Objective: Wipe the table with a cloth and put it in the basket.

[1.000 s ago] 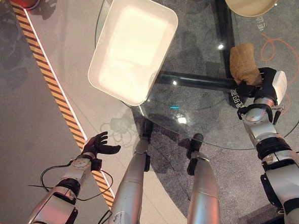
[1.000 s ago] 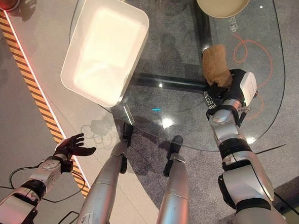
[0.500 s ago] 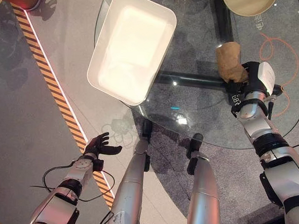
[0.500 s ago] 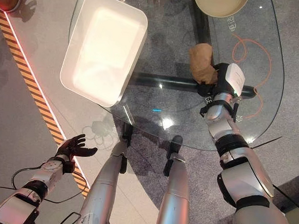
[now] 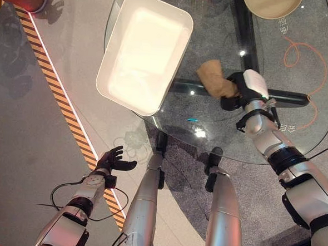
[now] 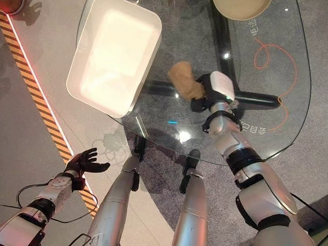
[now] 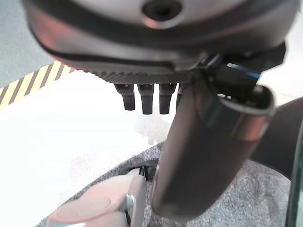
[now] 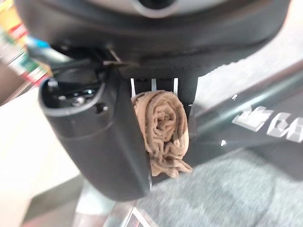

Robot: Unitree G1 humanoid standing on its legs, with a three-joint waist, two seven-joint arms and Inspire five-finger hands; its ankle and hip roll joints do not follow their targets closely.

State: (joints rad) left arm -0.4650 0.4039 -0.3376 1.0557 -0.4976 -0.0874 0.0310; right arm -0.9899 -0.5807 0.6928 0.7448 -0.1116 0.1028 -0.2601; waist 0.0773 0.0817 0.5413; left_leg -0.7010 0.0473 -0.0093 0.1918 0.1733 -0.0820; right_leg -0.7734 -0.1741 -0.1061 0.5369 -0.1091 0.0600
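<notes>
Grey floor with a yellow-and-black hazard stripe (image 5: 54,94) running along its left side; round glass table (image 5: 207,142) standing over a dark crossed base.

Item, far left: left robot hand (image 5: 112,160), hanging low over the floor beside the stripe, well apart from the table. Fingers loosely spread, nothing in them. Idle.

Item, left half of table: white rectangular basket (image 5: 109,69), a shallow tray-like bin with nothing visible inside, one corner overhanging the table edge.

Item, table centre: tan cloth (image 5: 213,77), bunched into a wad and pressed on the glass just to the right of the basket, not touching it. The right wrist view shows the cloth (image 8: 163,127) rolled up between thumb and fingers.

Item, centre-right: right robot hand (image 5: 238,88), fingers curled around the cloth, arm reaching in from the lower right.

Item, far edge of table, right: rim of a beige round bowl (image 5: 271,9). An orange line printed on the glass curls further right.

Step in hand, as judged: the wiping pass, with the cloth low on the glass near the basket.

Next move, as judged: either another stroke across the unwiped glass, or lifting the wad clear of the basket's near wall, carrying it leftward over the white interior, then loosening the fingers to drop it.
</notes>
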